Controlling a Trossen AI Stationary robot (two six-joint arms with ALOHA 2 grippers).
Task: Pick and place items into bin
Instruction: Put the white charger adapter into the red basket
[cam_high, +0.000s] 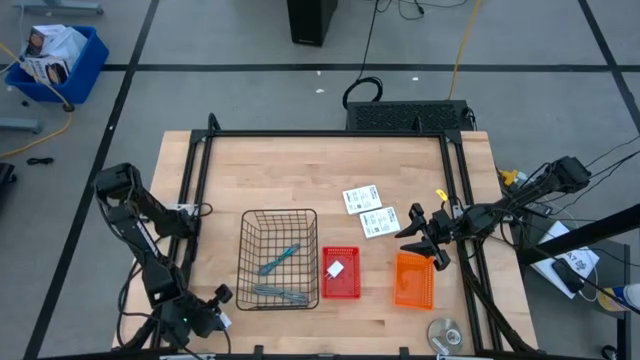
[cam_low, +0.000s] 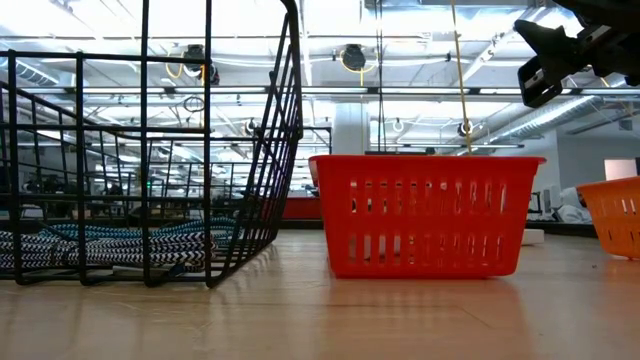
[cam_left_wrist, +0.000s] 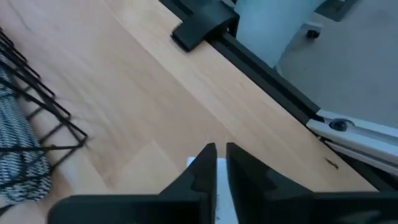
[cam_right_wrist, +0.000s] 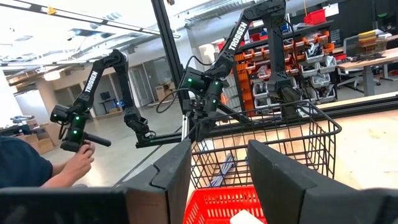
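Observation:
My left gripper (cam_high: 222, 297) is at the table's near left corner, just left of the black wire basket (cam_high: 280, 258), with its fingers (cam_left_wrist: 202, 168) shut on a small white item (cam_left_wrist: 191, 163). Block or card, I cannot tell. In the basket lie two bundled braided cords, one teal and one grey. A white block (cam_high: 336, 268) rests in the red bin (cam_high: 340, 290). Two white cards (cam_high: 362, 198) lie flat on the wood farther back. My right gripper (cam_high: 428, 240) hangs open in the air between the cards and the orange bin (cam_high: 413, 280). My left gripper pinches the small white item between its two fingers. A white corner (cam_left_wrist: 191, 163) sticks out beside one finger and a white strip (cam_left_wrist: 222, 183) shows in the narrow gap. The fingers slant down at the table. Whether the item is clear of the wood cannot be told.
Black frame rails (cam_high: 195, 200) run along the table's left, far and right sides. A round silver disc (cam_high: 445, 332) lies at the near right corner. In the low view the basket (cam_low: 150, 150), red bin (cam_low: 425, 215) and orange bin (cam_low: 615, 215) stand in a row. A person's hand (cam_right_wrist: 81, 163) shows beyond the table.

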